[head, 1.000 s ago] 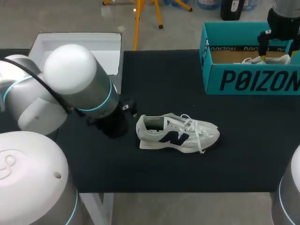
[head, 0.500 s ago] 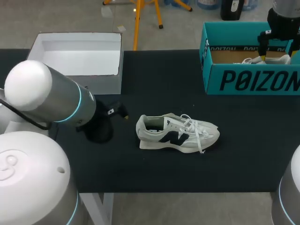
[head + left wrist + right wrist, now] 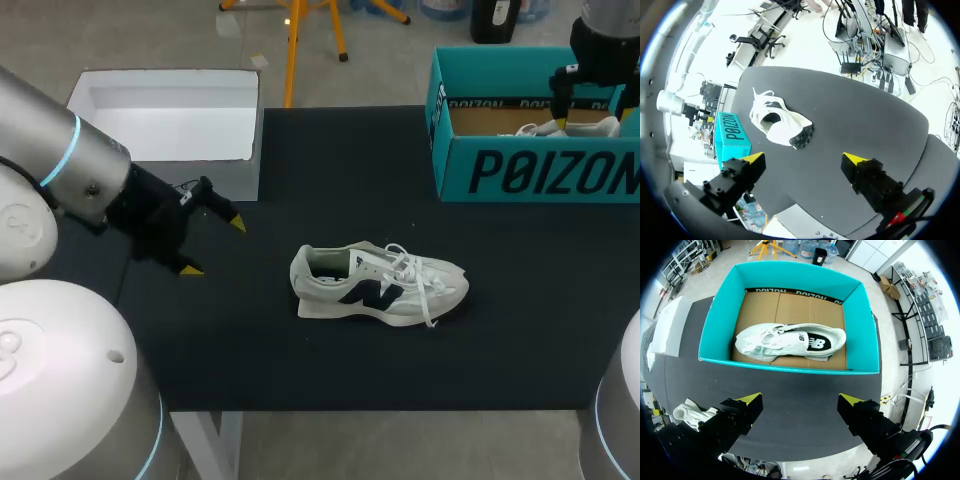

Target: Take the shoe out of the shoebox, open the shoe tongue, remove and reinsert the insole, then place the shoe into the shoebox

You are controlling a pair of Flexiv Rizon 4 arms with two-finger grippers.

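Change since a second ago: the left arm has pulled back from the shoe toward the table's left edge. You had its gripper just beside the heel; now the left gripper (image 3: 213,247) is well apart from it, with both yellow tips in plain sight. The shoe on the table has not shifted, and the right arm has not moved.

Count, for your record:
- Shoes: two. One grey-white mesh sneaker with a dark side logo (image 3: 380,285) is on the black table (image 3: 350,170). A second white sneaker (image 3: 790,342) is in the box.
- Boxes: two. One teal cardboard shoebox (image 3: 540,170) is at the far right corner. One shallow white cardboard box, open side up (image 3: 165,125), is at the far left corner.
- Grippers: two.

Position of the grey-white sneaker: it stands on its sole about midway between the left and right edges, nearer the near edge, with its heel toward the left edge and its toe toward the right.

Left wrist view: the sneaker lies ahead of the left gripper, heel end nearest. The fingers are spread wide with nothing between them.

Right gripper (image 3: 800,401): you will find it over the teal shoebox, fingers spread apart and holding nothing. The second sneaker stands on its sole on the box's brown floor ahead of it, untouched.
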